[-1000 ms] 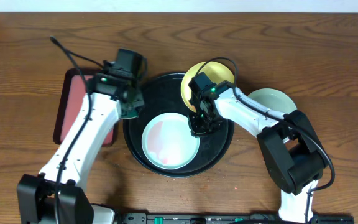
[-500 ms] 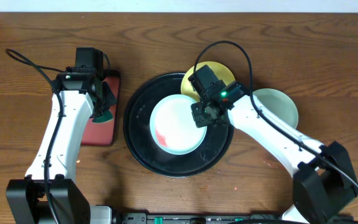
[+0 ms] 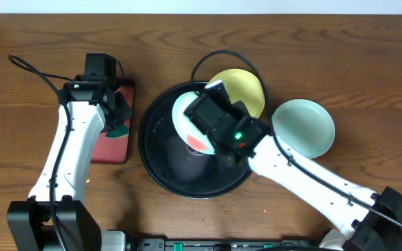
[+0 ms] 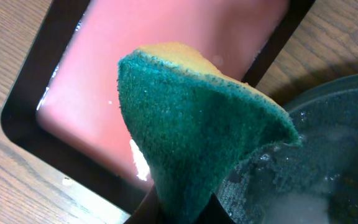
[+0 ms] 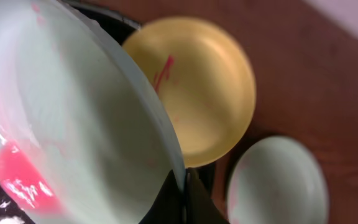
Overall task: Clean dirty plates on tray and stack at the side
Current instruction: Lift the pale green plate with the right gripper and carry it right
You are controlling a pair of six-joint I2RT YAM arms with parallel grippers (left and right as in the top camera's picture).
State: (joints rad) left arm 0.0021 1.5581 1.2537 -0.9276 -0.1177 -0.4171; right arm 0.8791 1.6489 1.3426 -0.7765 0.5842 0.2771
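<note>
My right gripper (image 3: 202,132) is shut on the rim of a pale blue-white plate (image 3: 184,117) with a red smear, holding it tilted above the black tray (image 3: 158,162). In the right wrist view the fingers (image 5: 184,186) pinch that plate (image 5: 73,124). The yellow plate (image 3: 244,94), with a thin red streak (image 5: 197,106), lies at the tray's far right rim. Another pale plate (image 3: 303,127) lies on the table right of the tray (image 5: 278,186). My left gripper (image 3: 117,115) is shut on a green sponge (image 4: 197,124) over the pink tray's right edge.
The pink rectangular dark-rimmed tray (image 3: 110,143) lies left of the black tray and shows in the left wrist view (image 4: 166,62). The black tray's wet rim (image 4: 334,155) is close to the sponge. A cable loops behind the yellow plate.
My right gripper has lifted the pale plate off the black tray and tilted it up. My left arm swung the sponge left to the pink tray, then held still.
</note>
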